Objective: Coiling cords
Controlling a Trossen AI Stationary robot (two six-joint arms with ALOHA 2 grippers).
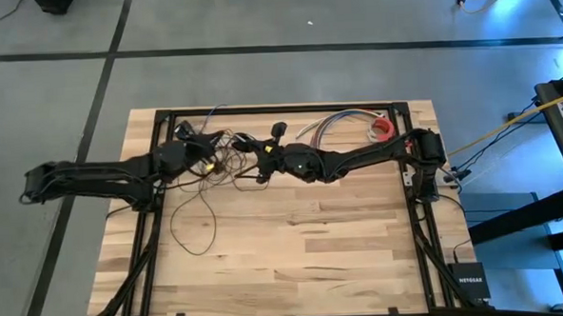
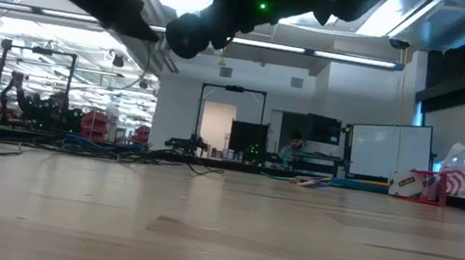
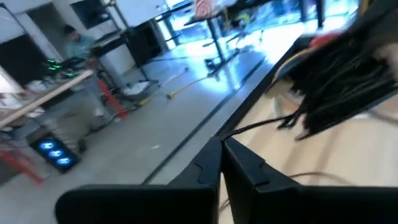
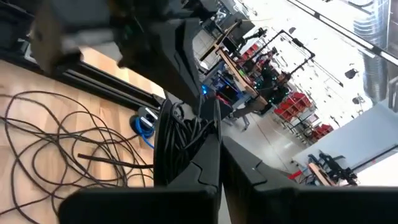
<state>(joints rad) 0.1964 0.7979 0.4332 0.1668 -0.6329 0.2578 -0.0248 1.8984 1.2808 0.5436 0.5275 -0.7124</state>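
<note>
Cords (image 1: 201,176) sprawl loose across the bench's (image 1: 296,262) far left, barely coiled; left gripper (image 1: 208,154) and right gripper (image 1: 255,165), both closed, pinch strands above the tangle.

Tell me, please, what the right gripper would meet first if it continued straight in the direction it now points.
Probably the bunched cords: they hang right beyond the right gripper, whose fingers are shut. The left arm lies just behind. Depth is uncertain.
</note>
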